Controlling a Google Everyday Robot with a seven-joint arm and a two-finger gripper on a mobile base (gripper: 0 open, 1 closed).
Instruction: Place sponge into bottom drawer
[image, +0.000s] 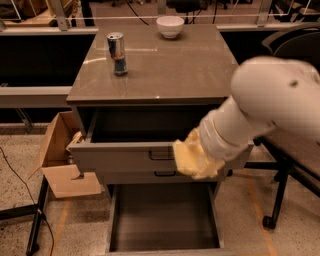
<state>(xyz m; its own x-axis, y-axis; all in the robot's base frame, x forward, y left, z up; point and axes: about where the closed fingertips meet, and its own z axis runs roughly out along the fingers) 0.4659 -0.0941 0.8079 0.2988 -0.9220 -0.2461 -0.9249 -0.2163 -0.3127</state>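
No legible text, label or number anywhere, can (117, 52) on the cabinet top bearing print that cannot be made out, gripper (196, 159) before the upper drawer fronts, above the open bottom drawer (165, 220), both unmarked

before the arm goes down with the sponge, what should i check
1. bottom drawer pulled open, floor bare: ok
2. sponge at the gripper, in front of the top drawer face: ok
3. hold on the sponge secure: cannot tell
4. top drawer out of the way: not ok, it stands open close to the arm
5. sponge lined up over the bottom drawer: cannot tell, depth unclear
6. can and bowl far from the arm: ok
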